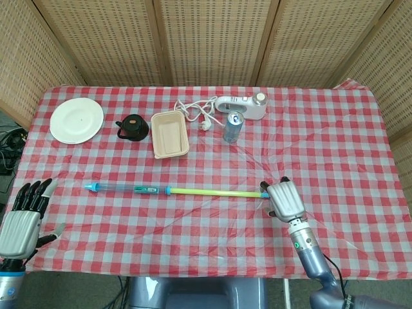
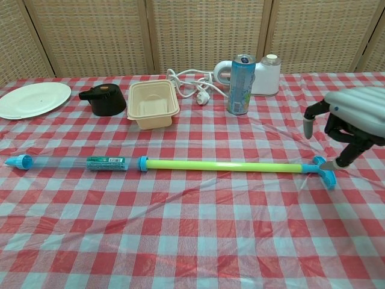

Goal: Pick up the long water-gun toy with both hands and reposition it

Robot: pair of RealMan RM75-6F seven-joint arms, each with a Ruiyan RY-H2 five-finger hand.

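The long water-gun toy (image 1: 193,190) lies flat across the checkered table, its clear barrel and blue nozzle to the left and its yellow-green rod ending in a blue T-handle (image 2: 325,173) on the right. My right hand (image 1: 285,200) hovers over that handle end; in the chest view the right hand (image 2: 355,117) has its fingers bent downward and apart, one fingertip (image 2: 331,164) just at the handle, nothing gripped. My left hand (image 1: 22,219) is at the table's near left corner, fingers spread, well left of the blue nozzle (image 1: 92,187). It is absent from the chest view.
Along the back stand a white plate (image 1: 76,120), a black lidded pot (image 1: 132,127), a beige food box (image 1: 169,134), a drink can (image 1: 233,126) and a white appliance (image 1: 241,106) with its cord. The tablecloth (image 1: 193,238) edge runs close to my left hand.
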